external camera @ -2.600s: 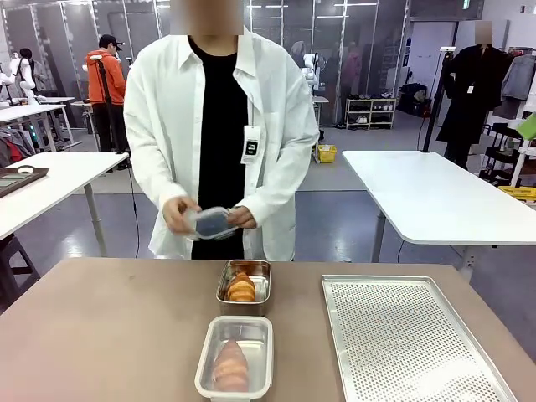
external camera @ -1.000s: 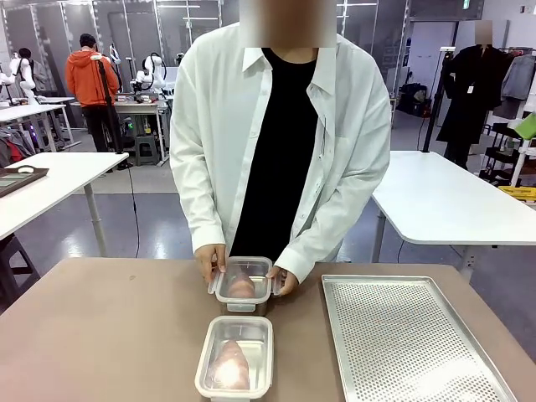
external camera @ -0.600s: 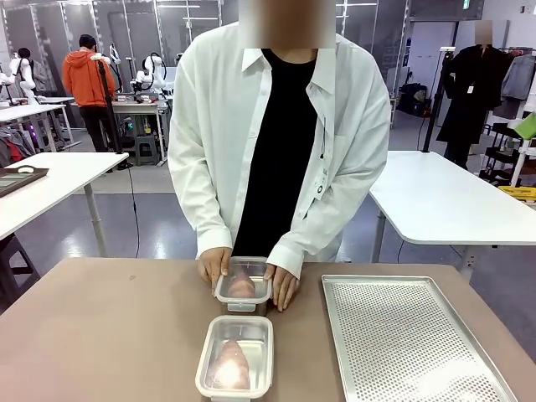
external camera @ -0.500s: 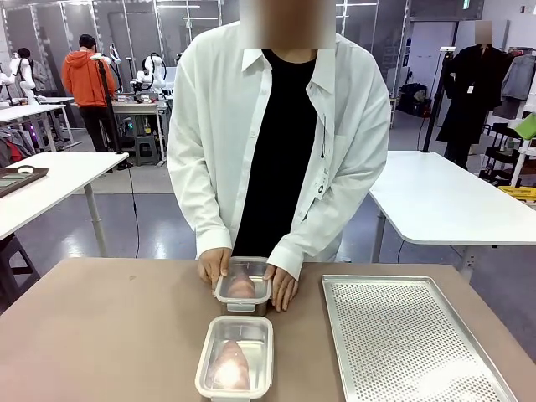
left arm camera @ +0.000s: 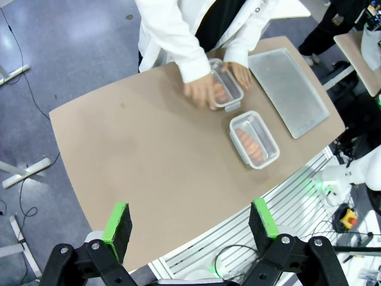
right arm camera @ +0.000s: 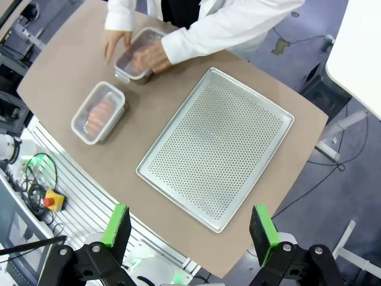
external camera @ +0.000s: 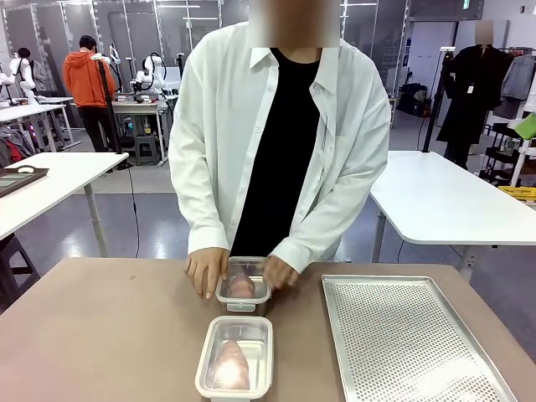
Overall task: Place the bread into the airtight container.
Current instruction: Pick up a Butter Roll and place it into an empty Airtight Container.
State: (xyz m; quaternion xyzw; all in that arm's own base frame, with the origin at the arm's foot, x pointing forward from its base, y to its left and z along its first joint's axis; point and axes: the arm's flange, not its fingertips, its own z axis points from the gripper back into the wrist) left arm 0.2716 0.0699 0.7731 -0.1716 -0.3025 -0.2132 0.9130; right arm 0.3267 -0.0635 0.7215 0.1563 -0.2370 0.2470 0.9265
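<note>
Bread (external camera: 231, 366) sits in the near lidded container (external camera: 235, 357), long axis running toward the person. The far container (external camera: 243, 285) has both the person's hands (external camera: 206, 270) on its lid. The tray (external camera: 410, 339) to the right is bare, with open table (external camera: 100, 335) to the left. Both left gripper (left arm camera: 190, 223) and right gripper (right arm camera: 189, 226) hang high, jaws wide, holding nothing.

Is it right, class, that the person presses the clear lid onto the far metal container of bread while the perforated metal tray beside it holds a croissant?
No. In the front view the perforated metal tray holds nothing; the person's hands do press the clear lid onto the far metal container of bread.
</note>
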